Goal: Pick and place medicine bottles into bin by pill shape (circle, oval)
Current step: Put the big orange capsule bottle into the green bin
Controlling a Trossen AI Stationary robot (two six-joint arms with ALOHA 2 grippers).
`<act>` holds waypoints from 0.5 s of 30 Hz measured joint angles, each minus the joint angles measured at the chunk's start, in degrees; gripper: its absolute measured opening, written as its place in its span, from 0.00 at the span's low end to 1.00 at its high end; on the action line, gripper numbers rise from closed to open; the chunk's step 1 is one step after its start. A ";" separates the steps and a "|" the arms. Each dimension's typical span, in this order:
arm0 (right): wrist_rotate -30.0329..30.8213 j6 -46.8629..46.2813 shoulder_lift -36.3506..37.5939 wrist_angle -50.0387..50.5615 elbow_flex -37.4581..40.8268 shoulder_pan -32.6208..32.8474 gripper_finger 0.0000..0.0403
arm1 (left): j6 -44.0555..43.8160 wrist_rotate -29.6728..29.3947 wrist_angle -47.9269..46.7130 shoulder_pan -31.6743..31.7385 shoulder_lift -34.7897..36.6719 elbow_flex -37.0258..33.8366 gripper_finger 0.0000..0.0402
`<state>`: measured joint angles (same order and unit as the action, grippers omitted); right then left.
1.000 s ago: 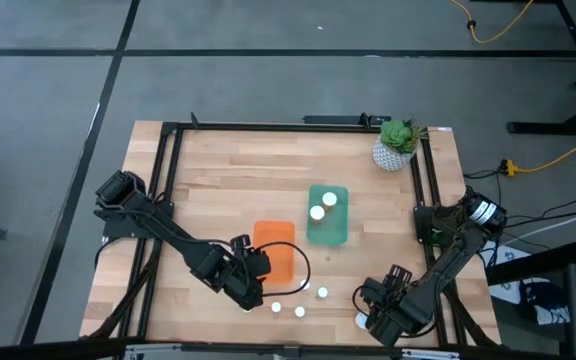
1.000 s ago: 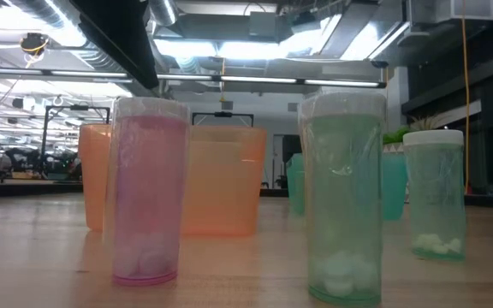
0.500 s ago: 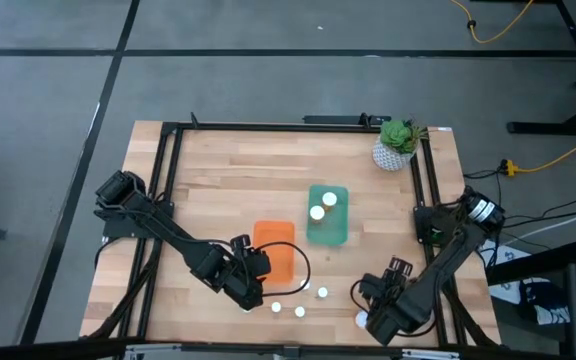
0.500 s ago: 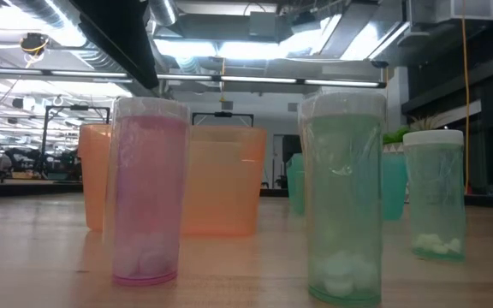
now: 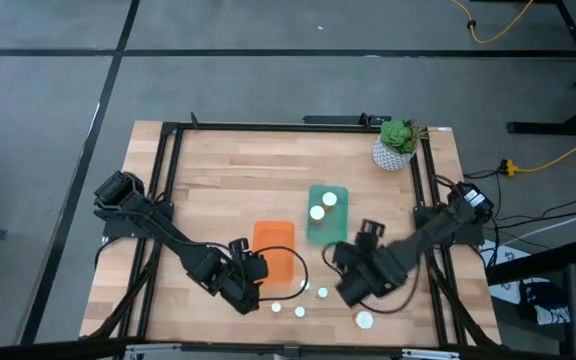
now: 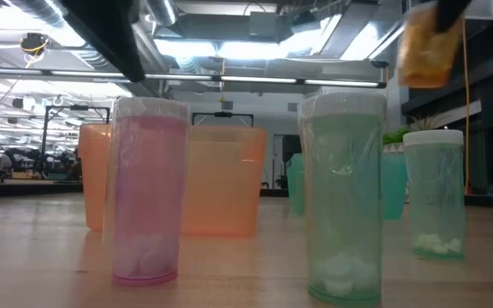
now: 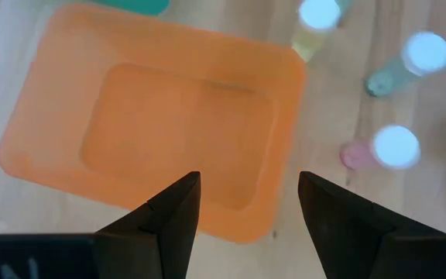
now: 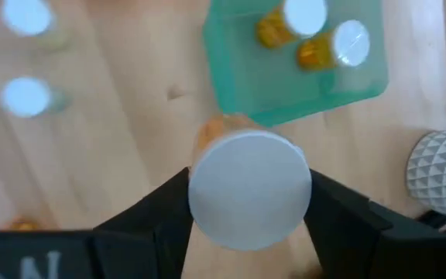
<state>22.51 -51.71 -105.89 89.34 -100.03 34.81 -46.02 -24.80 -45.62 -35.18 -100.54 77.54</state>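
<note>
two bottles [image 5: 322, 205] in green bin [image 5: 340, 233]

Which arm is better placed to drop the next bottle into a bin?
The right. Its gripper already holds an orange bottle beside the green bin; the left gripper hangs empty over the orange bin.

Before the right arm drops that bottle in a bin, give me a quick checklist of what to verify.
1. Right gripper shut on the orange bottle: ok.
2. Bottle lifted off the table: ok, seen high in the low view.
3. Teal bin has room beside its two bottles: ok.
4. Orange bin empty: ok.
5. Left gripper open over the orange bin: ok.
6. Pill shape in the held bottle: cannot tell.
</note>
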 joint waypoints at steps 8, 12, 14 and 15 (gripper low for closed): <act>-0.47 13.37 -0.02 -4.09 0.00 -11.21 0.53 | 0.00 -0.94 -0.43 -3.57 0.99 0.00 0.53; -3.52 18.06 -0.04 -7.31 0.07 -16.36 0.53 | -0.04 -1.81 -0.44 -4.74 1.29 0.00 0.53; -4.61 20.57 -0.04 -9.14 0.98 -18.39 0.53 | -0.07 -1.90 -0.46 -5.14 1.32 0.00 0.53; -5.25 21.31 -0.08 -9.61 1.62 -19.23 0.53 | -0.08 -1.91 -0.46 -5.41 1.32 0.00 0.53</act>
<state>17.26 -30.40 -105.97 79.73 -98.41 15.59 -46.10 -26.72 -46.09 -40.59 -99.22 77.54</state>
